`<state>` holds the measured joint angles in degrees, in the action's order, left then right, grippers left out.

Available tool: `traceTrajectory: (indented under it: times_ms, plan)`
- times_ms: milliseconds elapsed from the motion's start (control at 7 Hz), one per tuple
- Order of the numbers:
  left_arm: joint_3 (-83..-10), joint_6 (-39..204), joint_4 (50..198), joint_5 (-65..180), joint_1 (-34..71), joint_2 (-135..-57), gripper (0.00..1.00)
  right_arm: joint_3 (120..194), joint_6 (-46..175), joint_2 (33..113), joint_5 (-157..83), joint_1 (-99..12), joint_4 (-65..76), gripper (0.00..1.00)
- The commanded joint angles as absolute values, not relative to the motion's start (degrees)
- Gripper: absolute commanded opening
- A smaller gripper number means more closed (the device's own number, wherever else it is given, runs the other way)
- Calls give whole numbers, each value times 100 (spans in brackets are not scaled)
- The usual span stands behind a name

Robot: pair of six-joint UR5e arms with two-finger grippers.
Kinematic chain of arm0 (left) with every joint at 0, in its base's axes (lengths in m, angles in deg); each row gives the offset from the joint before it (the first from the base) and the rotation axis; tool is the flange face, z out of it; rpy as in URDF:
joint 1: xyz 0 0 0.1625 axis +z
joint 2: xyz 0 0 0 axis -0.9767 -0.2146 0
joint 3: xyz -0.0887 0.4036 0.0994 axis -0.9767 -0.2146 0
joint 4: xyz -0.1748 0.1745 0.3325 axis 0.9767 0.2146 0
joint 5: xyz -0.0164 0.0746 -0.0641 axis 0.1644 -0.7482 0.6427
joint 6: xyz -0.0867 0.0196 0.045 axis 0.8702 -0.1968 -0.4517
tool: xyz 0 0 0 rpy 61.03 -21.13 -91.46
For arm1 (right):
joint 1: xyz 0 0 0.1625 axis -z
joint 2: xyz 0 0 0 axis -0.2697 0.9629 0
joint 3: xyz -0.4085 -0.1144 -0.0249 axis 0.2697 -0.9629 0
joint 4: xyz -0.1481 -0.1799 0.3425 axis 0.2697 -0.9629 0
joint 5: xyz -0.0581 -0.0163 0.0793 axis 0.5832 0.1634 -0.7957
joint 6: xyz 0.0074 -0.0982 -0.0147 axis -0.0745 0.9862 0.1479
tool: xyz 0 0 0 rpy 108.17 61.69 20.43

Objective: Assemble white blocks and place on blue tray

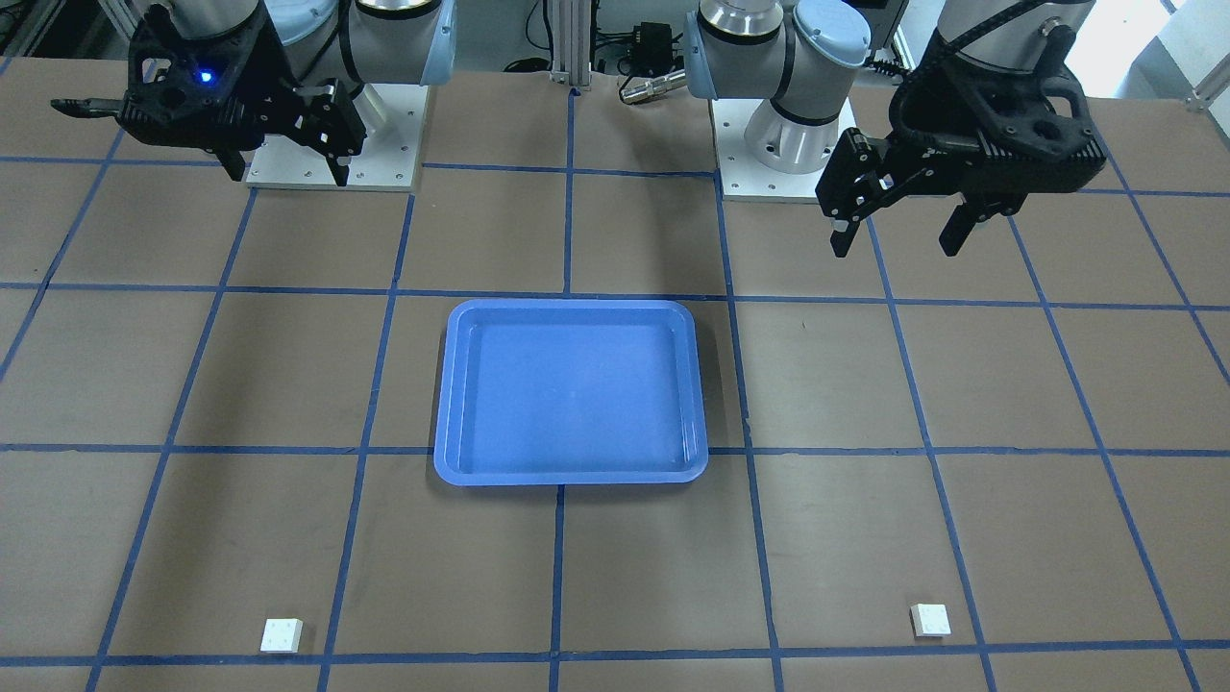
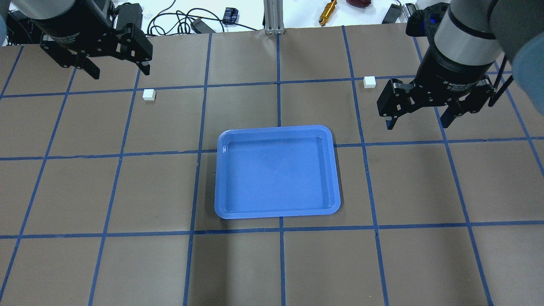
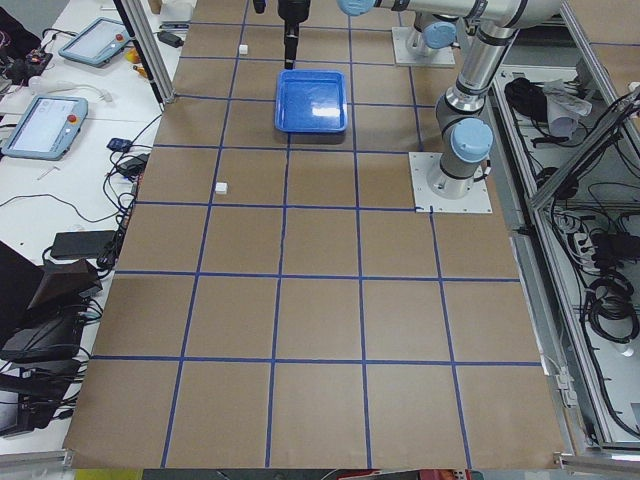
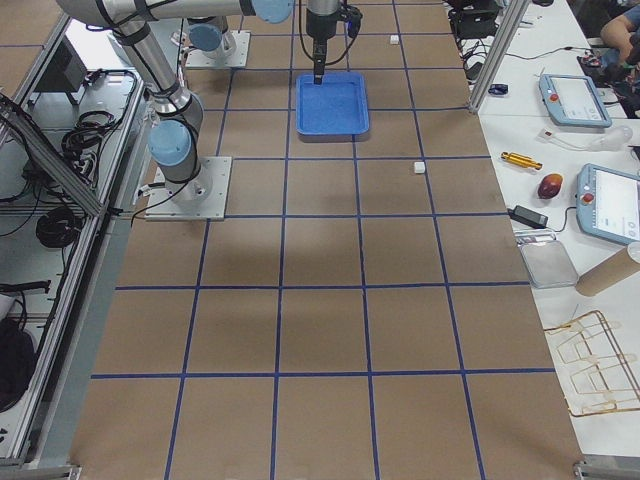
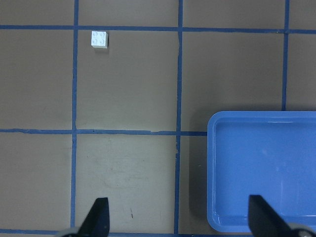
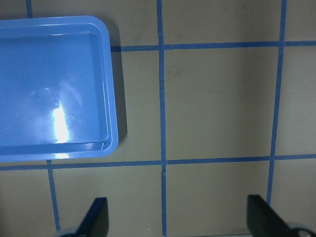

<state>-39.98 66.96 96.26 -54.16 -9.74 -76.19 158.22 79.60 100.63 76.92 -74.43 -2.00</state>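
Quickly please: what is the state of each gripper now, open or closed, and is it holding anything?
Left gripper: open, holding nothing.
Right gripper: open, holding nothing.

Studs up, left white block (image 2: 148, 94) & right white block (image 2: 369, 82) sit well apart beyond ctr blue tray (image 2: 276, 174).

Blue tape (image 2: 278, 63) grids the brown table (image 2: 140, 272); a brass cylinder (image 2: 326, 8) lies beyond.

Our left arm (image 2: 55, 19) and right arm (image 2: 465, 38) are raised, each gripper pointing straight down. Our left gripper (image 2: 121, 72) has its fingers (image 5: 99, 215) spread wide apart and holds nothing. Our right gripper (image 2: 417, 123) matches it, fingers (image 6: 97, 215) equally wide and empty, well apart from the left.
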Motion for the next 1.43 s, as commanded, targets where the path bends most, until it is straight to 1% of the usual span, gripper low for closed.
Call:
traceTrajectory:
  times_ms: [0, 857, 1143, 1286]
  plan:
    - [-3976, 6539, 9727, -5439, -958, -7629, 100, 15824, 8068, 10057, 7692, -7400, -196, 100]
    - [-3870, 6432, 9709, -5430, -923, -7743, 100, 15832, 8033, 10065, 7683, -7418, -231, 100]
    - [-3853, 6502, 9631, -5378, -626, -8285, 100, 15841, 8059, 10048, 7675, -7418, -240, 100]
    - [-3852, 6433, 9282, -5369, -468, -8645, 100, 15841, 8085, 10048, 7675, -7418, -240, 100]
